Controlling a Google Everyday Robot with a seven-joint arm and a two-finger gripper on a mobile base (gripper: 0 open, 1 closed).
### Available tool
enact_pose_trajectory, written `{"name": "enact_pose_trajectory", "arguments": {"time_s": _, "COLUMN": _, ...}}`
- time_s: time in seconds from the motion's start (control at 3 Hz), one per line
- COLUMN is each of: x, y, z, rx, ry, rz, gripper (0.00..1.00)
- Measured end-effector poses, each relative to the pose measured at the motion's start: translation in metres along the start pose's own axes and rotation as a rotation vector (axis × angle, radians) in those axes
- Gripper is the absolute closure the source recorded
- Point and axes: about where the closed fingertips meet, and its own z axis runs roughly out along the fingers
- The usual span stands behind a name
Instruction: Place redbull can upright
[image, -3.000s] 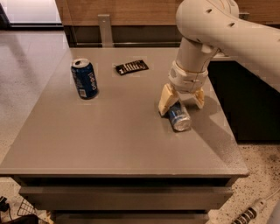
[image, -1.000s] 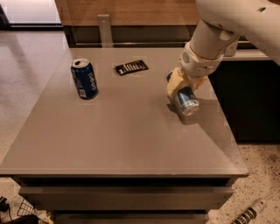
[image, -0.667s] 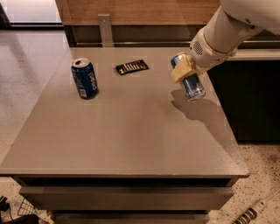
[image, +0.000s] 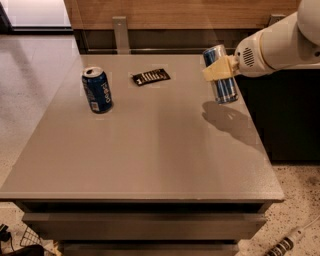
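The redbull can (image: 222, 80), slim, blue and silver, hangs nearly upright in the air above the right part of the grey table (image: 150, 145). My gripper (image: 218, 70) comes in from the right on a white arm and is shut on the redbull can around its middle, with a tan finger (image: 215, 72) across its front. The can's shadow (image: 225, 117) lies on the table below it.
A wider dark blue Pepsi can (image: 97, 90) stands upright at the table's far left. A flat black packet (image: 150, 76) lies at the back centre. The table's right edge and a dark cabinet (image: 285, 115) are just beside the arm. A metal post (image: 120, 32) stands behind the table.
My gripper took the redbull can lying on the table's right side, lifted it off the surface and turned it to nearly upright, moving up and to the right.
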Motion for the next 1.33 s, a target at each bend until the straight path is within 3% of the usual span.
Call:
{"name": "enact_pose_trajectory", "arguments": {"time_s": 0.33, "x": -0.014, "y": -0.008, "z": 0.004, "rx": -0.089, "ry": -0.189, "rz": 0.034, "gripper": 1.0}}
{"name": "enact_pose_trajectory", "arguments": {"time_s": 0.67, "x": -0.005, "y": -0.017, "z": 0.0, "rx": -0.223, "ry": -0.332, "rz": 0.095, "gripper": 1.0}}
{"name": "enact_pose_trajectory", "arguments": {"time_s": 1.0, "x": 0.008, "y": -0.008, "z": -0.02, "rx": -0.343, "ry": -0.484, "rz": 0.017, "gripper": 1.0}}
{"name": "enact_pose_trajectory", "arguments": {"time_s": 1.33, "x": 0.021, "y": 0.005, "z": -0.033, "rx": -0.354, "ry": -0.557, "rz": -0.106, "gripper": 1.0}}
